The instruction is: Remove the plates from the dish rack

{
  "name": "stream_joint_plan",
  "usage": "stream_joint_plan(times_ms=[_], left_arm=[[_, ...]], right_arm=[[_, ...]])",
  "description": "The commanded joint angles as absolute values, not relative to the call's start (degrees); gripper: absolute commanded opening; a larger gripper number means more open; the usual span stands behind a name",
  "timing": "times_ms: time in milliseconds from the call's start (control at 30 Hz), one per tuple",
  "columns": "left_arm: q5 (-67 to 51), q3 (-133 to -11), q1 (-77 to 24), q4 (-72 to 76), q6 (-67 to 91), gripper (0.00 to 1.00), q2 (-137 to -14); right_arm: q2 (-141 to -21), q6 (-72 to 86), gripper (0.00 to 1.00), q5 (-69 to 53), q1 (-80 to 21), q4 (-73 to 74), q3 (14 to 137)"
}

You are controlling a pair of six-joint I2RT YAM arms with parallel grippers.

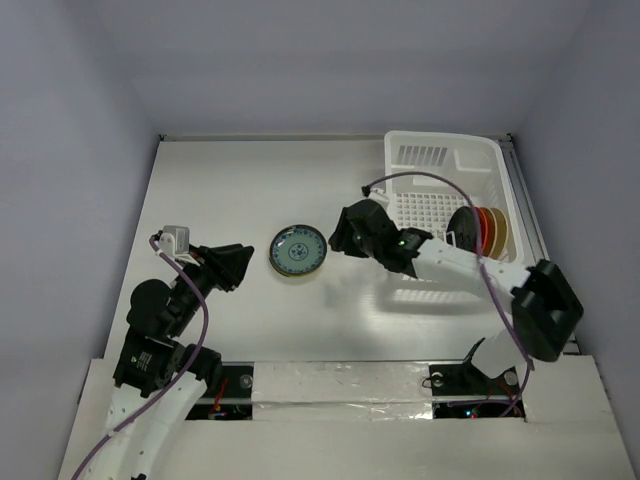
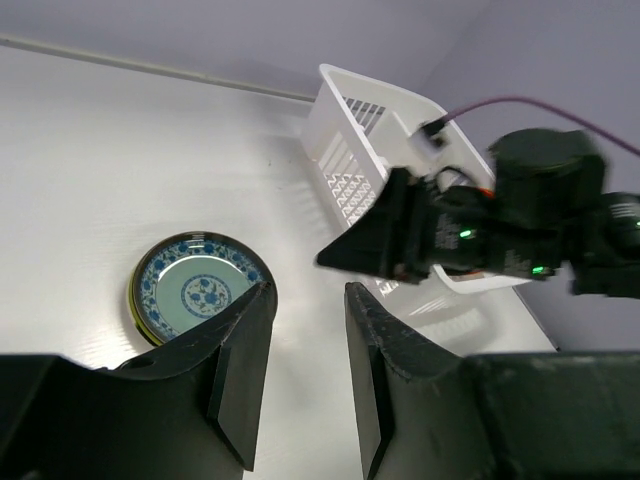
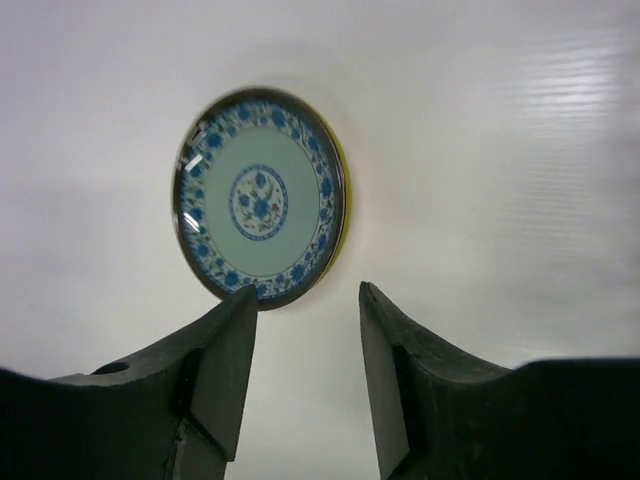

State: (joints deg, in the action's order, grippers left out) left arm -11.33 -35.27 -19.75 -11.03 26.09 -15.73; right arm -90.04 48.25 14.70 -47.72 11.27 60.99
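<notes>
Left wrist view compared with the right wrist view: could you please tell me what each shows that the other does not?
Only the left wrist view shows the dish rack, the right arm in front of it, and the open left gripper. Only the right wrist view shows the open right gripper, seen from behind its fingers. Both show the blue-patterned plate lying flat on the white table, outside the rack.

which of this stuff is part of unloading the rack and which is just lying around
Part of the job:
dish rack
plates standing in it
blue-patterned plate lying outside it

Just there:
purple cable
silver tape strip
</notes>
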Motion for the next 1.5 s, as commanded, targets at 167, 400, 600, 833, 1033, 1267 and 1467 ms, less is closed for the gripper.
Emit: stream_joint_plan(times_ms=[167, 400, 600, 833, 1033, 1267, 1467], left_arm=[[-12.39, -36.04, -19.34, -8.53, 26.37, 0.19, -14.42], [-12.04, -36.21, -20.48, -8.70, 26.02, 0.06, -13.36], [-11.43, -36.30, -21.01, -8.96, 26.10, 0.16, -12.83], [-11.51, -36.21, -21.01, -8.88, 26.19, 0.23, -12.48], [-11.60, -36.30, -21.01, -8.96, 26.28, 0.24, -12.57], [-11.60, -36.21, -21.53, -8.79, 26.28, 0.25, -12.66], [-11.78, -36.12, -21.53, -8.79, 26.28, 0.25, -12.66]], right_arm=[[-65.27, 42.11, 0.00, 43.84, -40.28, 36.02, 66.36], [-58.44, 29.46, 0.07, 41.92, -22.33, 44.02, 65.74], [-66.26, 24.18, 0.34, 39.12, -16.35, 46.49, 68.11], [-72.50, 21.62, 0.36, 36.39, -14.59, 46.67, 70.57], [-76.20, 21.80, 0.36, 35.34, -12.83, 44.56, 70.05], [-78.83, 22.41, 0.35, 39.20, -11.60, 44.12, 69.17], [-82.17, 21.89, 0.27, 39.37, -11.60, 44.47, 69.78]])
